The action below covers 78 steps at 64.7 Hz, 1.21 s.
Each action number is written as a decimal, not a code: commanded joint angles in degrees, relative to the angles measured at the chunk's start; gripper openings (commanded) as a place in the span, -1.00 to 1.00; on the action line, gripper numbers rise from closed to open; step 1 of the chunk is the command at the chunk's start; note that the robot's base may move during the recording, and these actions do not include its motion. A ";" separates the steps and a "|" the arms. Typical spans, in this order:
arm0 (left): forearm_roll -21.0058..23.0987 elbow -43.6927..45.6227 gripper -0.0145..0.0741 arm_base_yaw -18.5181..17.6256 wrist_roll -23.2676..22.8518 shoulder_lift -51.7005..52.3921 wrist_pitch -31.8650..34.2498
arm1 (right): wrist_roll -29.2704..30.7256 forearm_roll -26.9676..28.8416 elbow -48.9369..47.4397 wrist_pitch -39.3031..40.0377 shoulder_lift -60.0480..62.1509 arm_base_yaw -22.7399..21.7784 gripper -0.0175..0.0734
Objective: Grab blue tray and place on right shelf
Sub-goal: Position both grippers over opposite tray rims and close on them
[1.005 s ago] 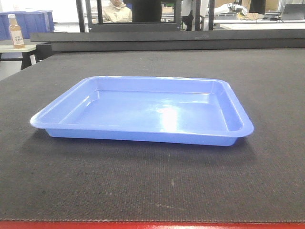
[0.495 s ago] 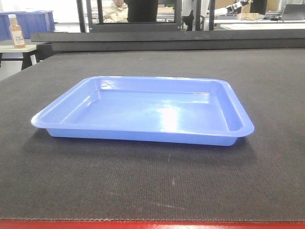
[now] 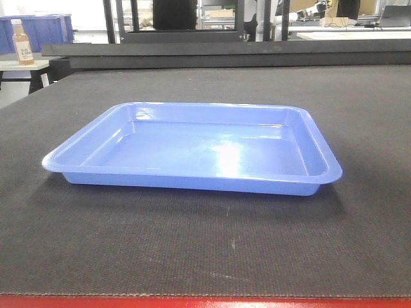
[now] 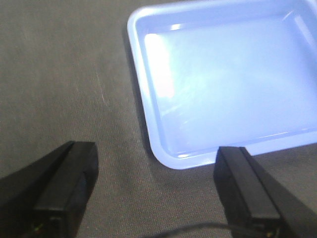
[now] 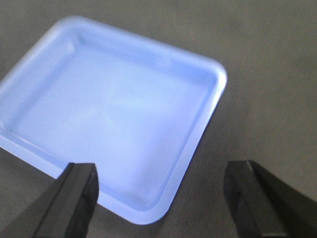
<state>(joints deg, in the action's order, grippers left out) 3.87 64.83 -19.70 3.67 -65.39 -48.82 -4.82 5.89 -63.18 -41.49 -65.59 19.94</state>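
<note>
The blue tray lies flat and empty on the dark mat in the front view. Its near left corner shows in the left wrist view as the blue tray, and my left gripper hangs open above the mat just before that corner. In the right wrist view the blue tray shows its near right corner between the wide-apart jaws of my open right gripper, which hovers above it. Neither gripper touches the tray. The right shelf is out of view.
A bottle with a pale label stands on a side table at the far left, in front of a darker blue bin. A black frame and raised ledge run along the mat's far edge. The table's red front edge is nearest.
The person behind the black frame has moved left out of sight. The tray and the mat stay where they were.
</note>
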 commanded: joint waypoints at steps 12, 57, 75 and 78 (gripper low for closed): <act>-5.25 16.64 0.23 0.29 -10.07 -19.91 -6.90 | -12.90 -3.40 -17.92 -9.35 -19.65 -0.64 0.73; -0.83 30.59 0.23 0.10 -13.45 -45.14 -6.77 | -21.30 -7.26 -20.46 -7.51 -38.84 -0.57 0.73; 0.25 30.59 0.23 -0.45 -11.76 -47.71 -6.87 | -21.18 -7.21 -20.52 -5.56 -40.30 -0.52 0.73; 0.25 30.59 0.23 -0.44 -11.66 -47.84 -6.75 | -21.18 -7.21 -20.52 -5.50 -40.50 -0.52 0.73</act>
<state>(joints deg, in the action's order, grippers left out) 3.31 93.75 -19.59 -8.49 -115.94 -57.15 -26.16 -0.59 -81.74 -48.88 -108.60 19.68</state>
